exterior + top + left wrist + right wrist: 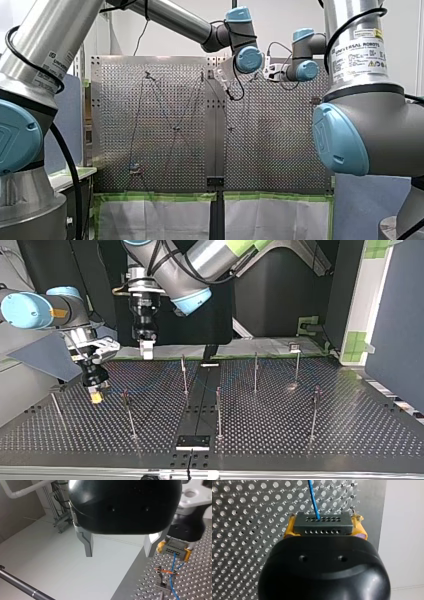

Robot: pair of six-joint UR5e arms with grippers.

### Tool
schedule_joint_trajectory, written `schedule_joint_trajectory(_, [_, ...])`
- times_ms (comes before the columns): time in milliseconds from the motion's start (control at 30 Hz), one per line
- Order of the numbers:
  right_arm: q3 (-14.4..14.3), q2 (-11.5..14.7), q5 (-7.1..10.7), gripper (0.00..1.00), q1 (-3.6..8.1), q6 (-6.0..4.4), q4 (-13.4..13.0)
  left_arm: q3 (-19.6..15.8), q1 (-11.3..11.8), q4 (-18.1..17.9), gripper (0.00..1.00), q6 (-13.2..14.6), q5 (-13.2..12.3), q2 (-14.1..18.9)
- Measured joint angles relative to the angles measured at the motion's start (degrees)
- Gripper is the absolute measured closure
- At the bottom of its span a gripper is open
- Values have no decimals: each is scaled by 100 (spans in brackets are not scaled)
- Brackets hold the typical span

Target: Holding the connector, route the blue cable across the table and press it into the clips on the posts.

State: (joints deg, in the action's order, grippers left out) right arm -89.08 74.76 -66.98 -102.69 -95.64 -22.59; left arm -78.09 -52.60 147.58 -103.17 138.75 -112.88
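While the yellow pads [289,528] of the robot's right gripper [322,527] clamp a dark connector [322,521] from both sides, the metal fingers [88,545] of the left gripper [120,547] stand wide apart with nothing between them. A blue cable [313,497] leaves the connector's face and runs out over the perforated table [242,530]. Seen from the left wrist, it drops from the connector past the top of a thin post [162,586]; whether it sits in the clip there cannot be told. The left gripper hangs just beside the right one, over the table's edge, with pale floor [50,562] under its fingers. Across the table, the right gripper is low near the top view's left side, and the left gripper is higher.
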Motion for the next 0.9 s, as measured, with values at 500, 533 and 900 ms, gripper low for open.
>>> schedule_joint_trajectory(500, [-6,-6,0,100,-9,5,8,-864,2,-863,0,-2,-2,7])
schedule_joint_trajectory(533, [-5,-7,0,100,-13,3,8,-925,2,-927,0,-2,-2,5])
schedule_joint_trajectory(900, [0,-10,0,100,-31,2,8,-1464,248,-1466,0,-360,192,0])
